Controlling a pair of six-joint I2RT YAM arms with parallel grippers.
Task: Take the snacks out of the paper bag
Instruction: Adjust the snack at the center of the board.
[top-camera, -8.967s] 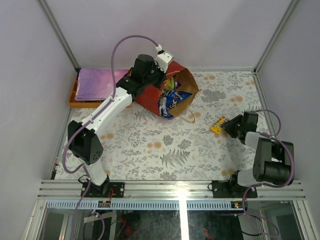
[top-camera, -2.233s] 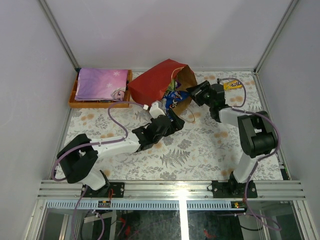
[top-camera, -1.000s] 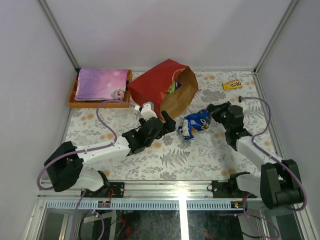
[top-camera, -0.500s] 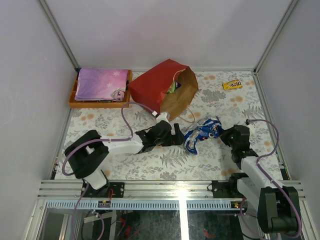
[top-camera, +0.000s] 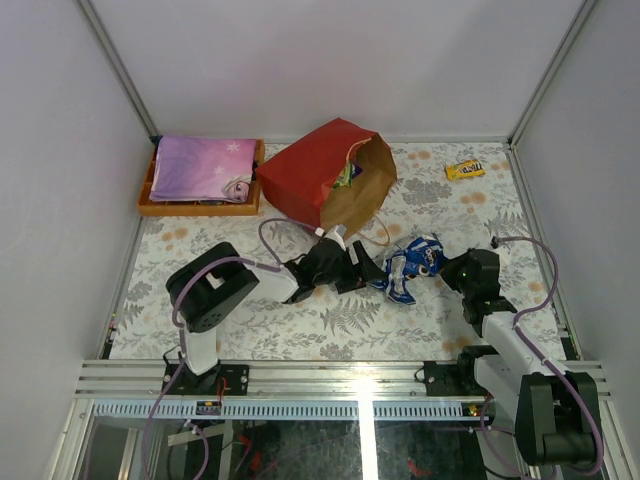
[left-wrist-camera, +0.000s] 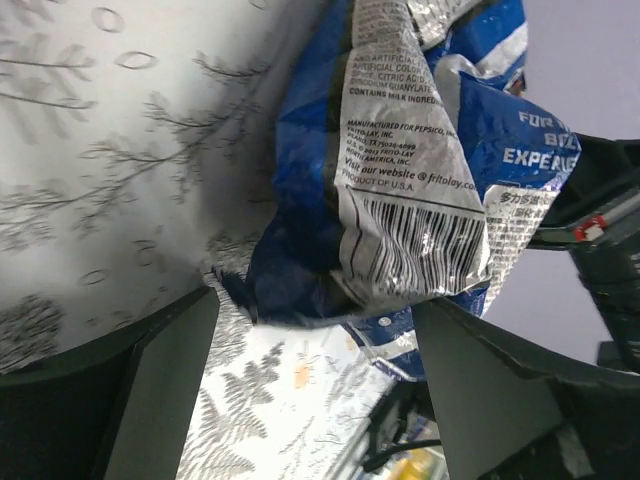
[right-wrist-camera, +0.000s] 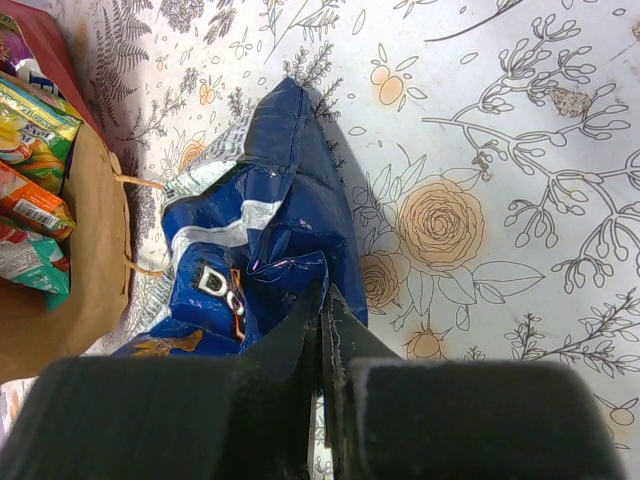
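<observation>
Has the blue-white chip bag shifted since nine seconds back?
Yes. The blue-white bag has left the mouth of the paper bag. It now lies on the table, nearer the front edge and further right, pinched by the right gripper.

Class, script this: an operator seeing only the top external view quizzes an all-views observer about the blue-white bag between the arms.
Operator: Is the right end effector gripping the blue-white bag?
Observer: Yes; its wrist view shows it shut on a fold of the bag.
Operator: And the left end effector?
Observer: Open, its fingers either side of the bag's crumpled end.
Operator: Anything left inside?
Observer: An orange packet and a teal packet lie in the paper bag's mouth.
</observation>
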